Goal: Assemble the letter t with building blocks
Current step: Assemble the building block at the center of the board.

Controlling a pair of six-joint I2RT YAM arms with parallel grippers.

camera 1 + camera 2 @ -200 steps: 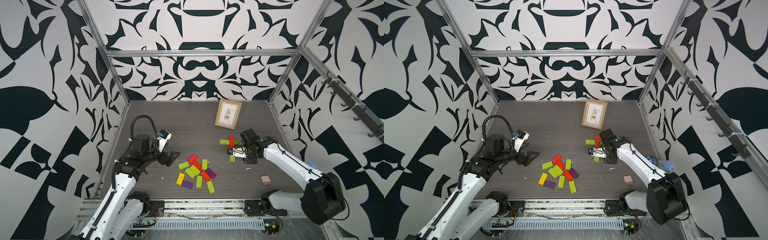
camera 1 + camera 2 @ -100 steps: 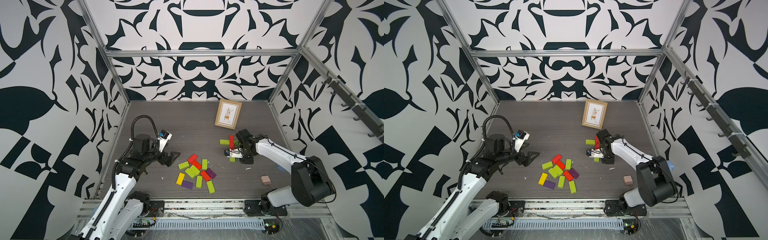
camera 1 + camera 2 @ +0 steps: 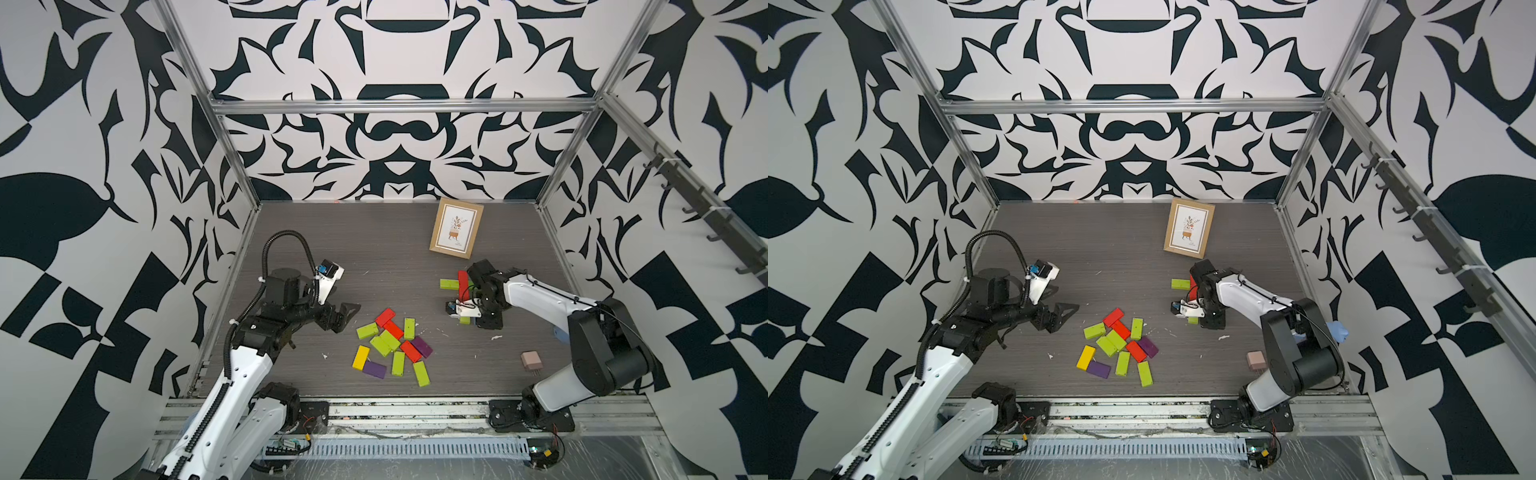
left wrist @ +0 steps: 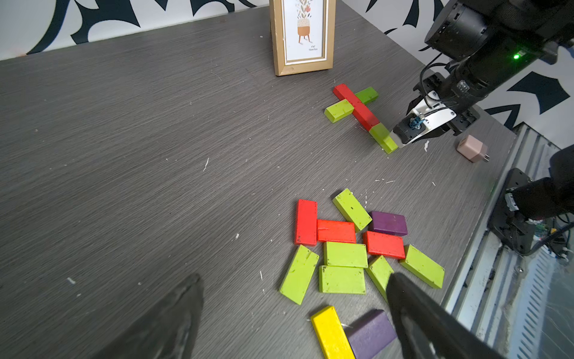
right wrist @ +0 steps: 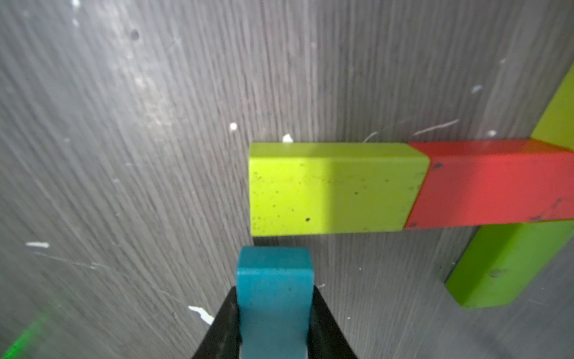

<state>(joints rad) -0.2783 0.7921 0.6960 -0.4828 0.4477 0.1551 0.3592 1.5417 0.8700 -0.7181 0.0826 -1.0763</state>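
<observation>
Right end effector clamps the seemingly light, rigid teal block across its sides; left end effector gapes.

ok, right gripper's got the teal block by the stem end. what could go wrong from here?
1. The teal block in the right gripper sits close to the lime block that butts against the red block; a skewed drop could knock them out of line.
2. The open left gripper hangs by the pile; a low sweep could scatter it.
</observation>
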